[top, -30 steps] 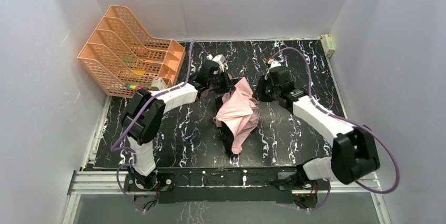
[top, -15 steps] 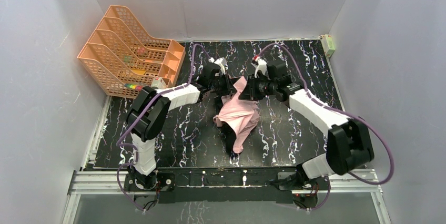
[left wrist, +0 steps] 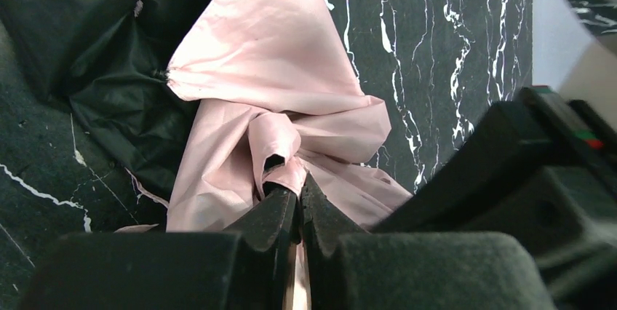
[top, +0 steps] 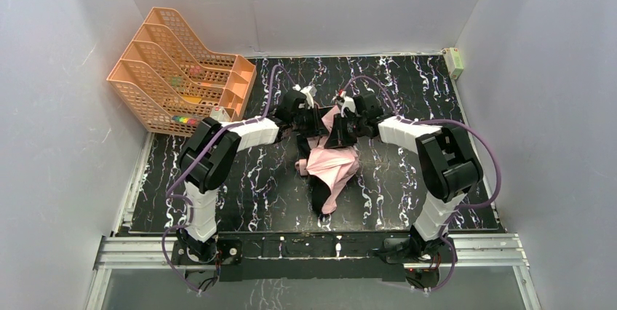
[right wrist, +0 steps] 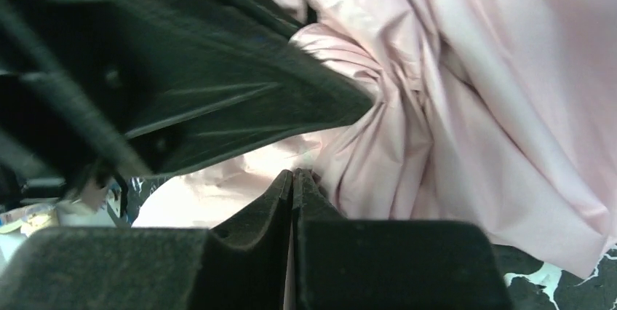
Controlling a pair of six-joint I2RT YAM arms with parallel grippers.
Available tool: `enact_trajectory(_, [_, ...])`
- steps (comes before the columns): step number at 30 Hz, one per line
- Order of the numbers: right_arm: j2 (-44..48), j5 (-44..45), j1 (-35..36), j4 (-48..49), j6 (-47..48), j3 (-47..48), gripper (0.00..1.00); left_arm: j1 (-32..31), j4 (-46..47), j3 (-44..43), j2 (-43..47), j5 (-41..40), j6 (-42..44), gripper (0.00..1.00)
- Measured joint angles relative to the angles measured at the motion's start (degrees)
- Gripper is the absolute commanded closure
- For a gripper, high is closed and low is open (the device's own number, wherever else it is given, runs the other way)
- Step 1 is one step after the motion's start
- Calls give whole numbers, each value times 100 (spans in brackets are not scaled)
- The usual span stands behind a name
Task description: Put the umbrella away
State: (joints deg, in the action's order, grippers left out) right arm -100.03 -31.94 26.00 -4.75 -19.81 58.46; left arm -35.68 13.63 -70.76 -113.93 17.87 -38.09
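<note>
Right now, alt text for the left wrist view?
The left claw is shut on a fold of the pink umbrella, its black side bunched at upper left. A black marbled table lies beneath; the right arm fills the lower right.

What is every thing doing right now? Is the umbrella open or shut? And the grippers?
umbrella: collapsed but loose and crumpled, lying on the table.
left gripper: shut, pinching the pink fabric.
right gripper: shut at the pink fabric; a pinch is not clear.
orange rack: standing, small things inside.
</note>
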Motion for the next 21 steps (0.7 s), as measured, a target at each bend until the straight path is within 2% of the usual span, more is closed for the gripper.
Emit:
enact_trajectory(4, [-146, 297, 0, 221, -192, -107, 89, 0, -70, 0, 46, -17, 138, 65])
enact_trajectory(7, [-173, 518, 0, 321, -339, -195, 91, 4, -219, 4, 245, -111, 254, 50])
enact_trajectory(10, [-247, 699, 0, 391, -476, -205, 92, 11, -402, 24, 715, -245, 382, 41])
enact_trajectory(14, [-310, 903, 4, 422, -623, -210, 93, 24, -527, 229, 1759, -485, 549, 31])
enact_trajectory(21, [-319, 1499, 28, 396, -1174, -251, 100, -101, -516, 1574, 4035, -774, 546, 17])
